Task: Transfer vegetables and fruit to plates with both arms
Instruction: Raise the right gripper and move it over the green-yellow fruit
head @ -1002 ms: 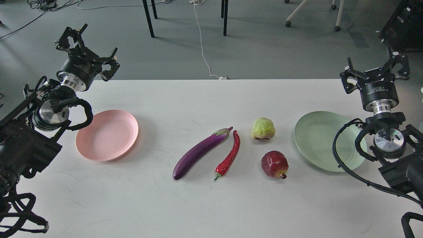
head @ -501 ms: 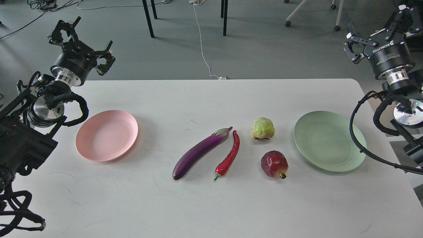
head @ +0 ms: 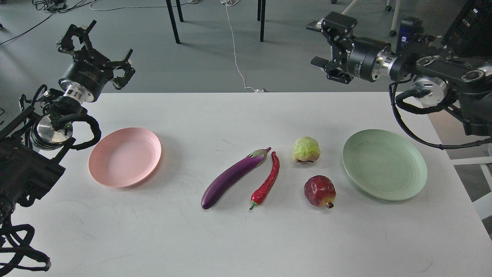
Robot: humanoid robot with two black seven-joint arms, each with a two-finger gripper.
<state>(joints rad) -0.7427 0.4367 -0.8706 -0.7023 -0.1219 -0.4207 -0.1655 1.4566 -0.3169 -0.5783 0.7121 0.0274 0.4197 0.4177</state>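
Note:
A purple eggplant (head: 233,176) and a red chili pepper (head: 267,181) lie side by side at the table's middle. A yellow-green bumpy fruit (head: 306,149) sits to their right, with a dark red pomegranate-like fruit (head: 319,191) in front of it. An empty pink plate (head: 124,157) lies at the left, an empty mint green plate (head: 384,164) at the right. My left gripper (head: 94,48) is open and empty, raised past the table's far left corner. My right gripper (head: 326,46) is open and empty, held high beyond the far edge, pointing left.
The white table (head: 215,238) has its far edge near the top third of the view. Behind it are grey floor, black chair legs (head: 173,21), a white cable (head: 236,57) and a wheeled chair base. Dark equipment stands at the top right.
My right arm has swung up and to the left, so its gripper now points left above the far edge. My left gripper has barely moved. The food and plates have not moved.

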